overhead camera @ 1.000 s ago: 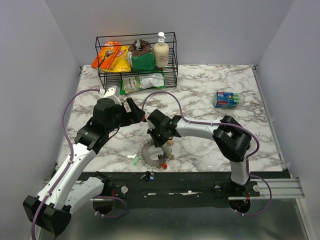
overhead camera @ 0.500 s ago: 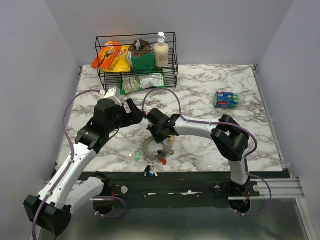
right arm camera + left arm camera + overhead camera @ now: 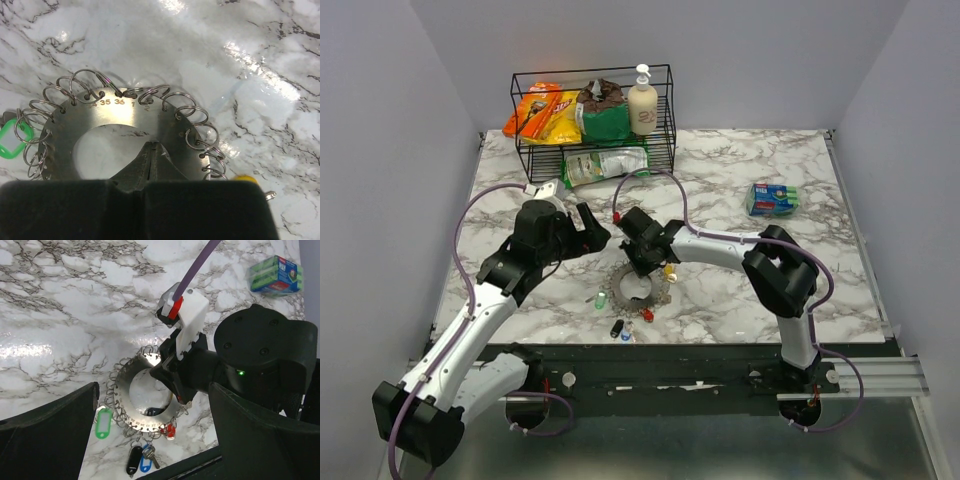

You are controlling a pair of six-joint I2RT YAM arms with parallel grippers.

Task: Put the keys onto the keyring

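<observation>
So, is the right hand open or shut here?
Shut: the right hand has its black fingers meeting in a point, no gap, over the flat grey metal ring's central hole.

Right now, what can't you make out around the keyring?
- Right wrist: near part of keyring hidden by right gripper; contact unclear.
- Left wrist: keyring's right side sits behind that gripper.
- Top: keys too small to tell which are hooked on.

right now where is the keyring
In the top view the keyring lies on the marble table near its front edge, centre, directly under the right gripper, with a green-tagged key at its left rim.
</observation>
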